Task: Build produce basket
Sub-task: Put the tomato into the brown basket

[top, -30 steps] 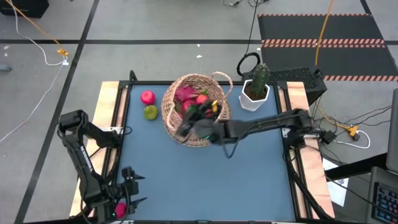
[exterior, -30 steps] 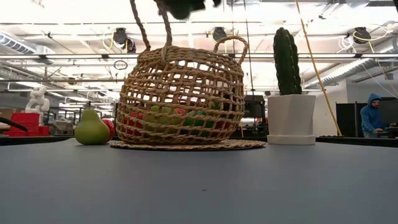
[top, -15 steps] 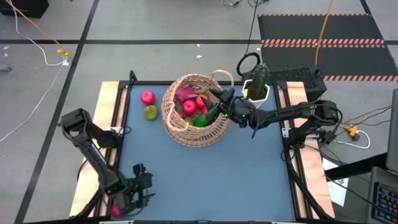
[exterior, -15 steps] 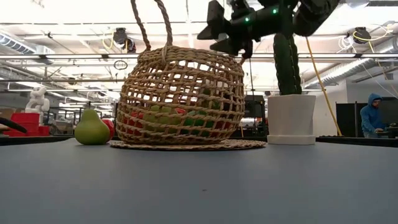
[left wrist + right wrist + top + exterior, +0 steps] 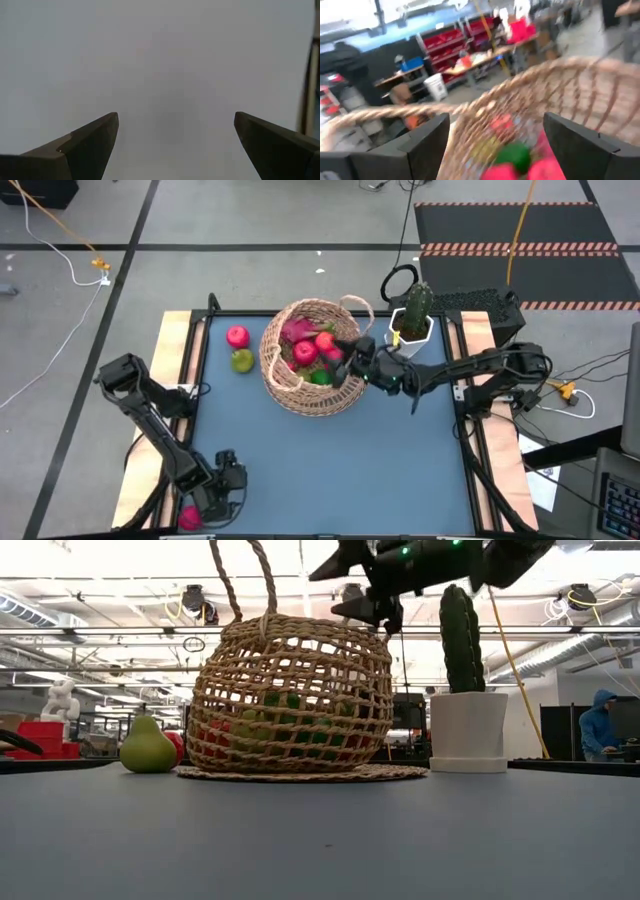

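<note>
Fingers of the right hand (image 5: pixel 345 352) stand spread with nothing between them, poised over the basket's (image 5: pixel 300 395) rim on the side nearest the cactus (image 5: pixel 418 302); the low view shows this hand (image 5: pixel 352 585) above the wicker wall, clear of it; its own wrist view looks past two dark fingers (image 5: pixel 427 137) down into the basket (image 5: pixel 600 85), where a green lime (image 5: pixel 514 156) and red fruit (image 5: pixel 502 122) lie blurred.

From above, the basket sits toward the far middle of the blue tabletop (image 5: pixel 330 460) and holds a red apple (image 5: pixel 305 352), a pink dragon fruit (image 5: pixel 297 331) and something green (image 5: pixel 321 377); a second red apple (image 5: pixel 237 336) and a yellow-green pear (image 5: pixel 242 360) rest touching each other on the tabletop, just beside the basket on its left-arm side. The low view shows the pear (image 5: pixel 147 747) standing upright with the apple mostly hidden behind it, and fruit only as coloured patches through the weave of the basket (image 5: pixel 290 690); it also shows the white pot (image 5: pixel 468 730) under the cactus, and a person in a blue hood (image 5: pixel 598 727) far back in the room.

The left hand (image 5: pixel 222 488) is moving at the near left corner of the tabletop, close to a pink thing (image 5: pixel 191 516) at the edge; its wrist view shows both fingers (image 5: pixel 90 137) set wide apart against a plain pale blur.

No writing can be read in any view.
</note>
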Controlling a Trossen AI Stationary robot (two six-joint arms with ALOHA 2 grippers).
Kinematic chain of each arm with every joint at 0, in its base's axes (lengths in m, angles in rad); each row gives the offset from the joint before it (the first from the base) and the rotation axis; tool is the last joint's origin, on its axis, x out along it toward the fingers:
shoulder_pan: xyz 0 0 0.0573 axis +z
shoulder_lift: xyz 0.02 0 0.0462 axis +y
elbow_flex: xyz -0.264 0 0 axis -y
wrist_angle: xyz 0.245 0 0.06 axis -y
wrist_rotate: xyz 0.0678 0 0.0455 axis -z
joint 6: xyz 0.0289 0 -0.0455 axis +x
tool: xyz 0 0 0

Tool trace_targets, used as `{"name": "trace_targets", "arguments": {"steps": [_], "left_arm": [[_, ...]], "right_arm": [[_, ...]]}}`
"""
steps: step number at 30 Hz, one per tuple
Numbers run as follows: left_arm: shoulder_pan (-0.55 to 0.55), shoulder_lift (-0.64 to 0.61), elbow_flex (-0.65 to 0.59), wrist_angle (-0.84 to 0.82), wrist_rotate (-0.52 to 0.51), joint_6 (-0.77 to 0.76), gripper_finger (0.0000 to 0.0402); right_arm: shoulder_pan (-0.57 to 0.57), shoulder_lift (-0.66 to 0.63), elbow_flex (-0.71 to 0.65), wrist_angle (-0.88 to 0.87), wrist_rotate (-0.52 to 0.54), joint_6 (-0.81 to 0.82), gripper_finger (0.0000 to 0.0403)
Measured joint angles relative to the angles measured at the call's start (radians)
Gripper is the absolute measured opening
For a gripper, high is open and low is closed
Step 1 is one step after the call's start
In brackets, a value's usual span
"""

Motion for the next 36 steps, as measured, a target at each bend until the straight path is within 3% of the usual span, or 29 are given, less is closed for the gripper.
{"name": "trace_targets", "arguments": {"steps": [3, 9, 15, 18, 24, 29, 36], "left_arm": [[-0.031, 0.0, 0.0, 0.004, 0.019, -0.053, 0.0399], [-0.076, 0.0, 0.018, 0.03, 0.171, -0.147, 0.0375], [-0.169, 0.0, 0.06, 0.085, 0.353, -0.272, 0.0328], [-0.195, 0.0, 0.072, 0.012, 0.326, -0.155, 0.0304], [-0.181, 0.0, 0.063, -0.006, 0.124, 0.091, 0.0284], [-0.154, 0.0, 0.063, -0.011, 0.131, 0.168, 0.0296], [-0.131, 0.0, 0.063, -0.105, 0.15, 0.137, 0.0342]], "right_arm": [[0.085, -0.008, 0.0, -0.046, 0.023, -0.009, 0.0318], [0.301, -0.008, 0.0, -0.005, 0.337, -0.222, 0.0318], [0.441, -0.007, 0.0, -0.006, 0.371, -0.205, 0.0318], [0.467, -0.007, 0.0, 0.058, 0.371, -0.224, 0.0318], [0.477, -0.007, 0.0, 0.1, 0.347, -0.242, 0.0318], [0.478, -0.007, 0.0, 0.103, 0.341, -0.228, 0.0318], [0.478, -0.007, 0.0, 0.096, 0.3, -0.26, 0.0318]]}}
